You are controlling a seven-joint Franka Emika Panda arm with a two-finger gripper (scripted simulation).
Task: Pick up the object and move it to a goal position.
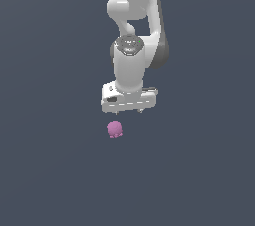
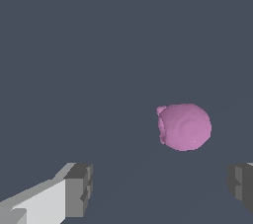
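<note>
Slate-grey, featureless worktop (image 1: 50, 170) fills both views with no walls or edges showing. On it, toward the exterior view's left of the white claw (image 1: 128, 110), sits the pink-purple object (image 1: 114, 129), free and untouched. That claw hangs above, fingers (image 2: 78, 189) spread wide, released.

A bare simulated scene, not any real room: one flat, featureless slate-grey surface (image 1: 50, 170) fills both views, with no walls, furniture or horizon. The smooth, untextured white arm (image 1: 130, 65) and blocky grey fingers (image 2: 79, 188) look computer-rendered.
</note>
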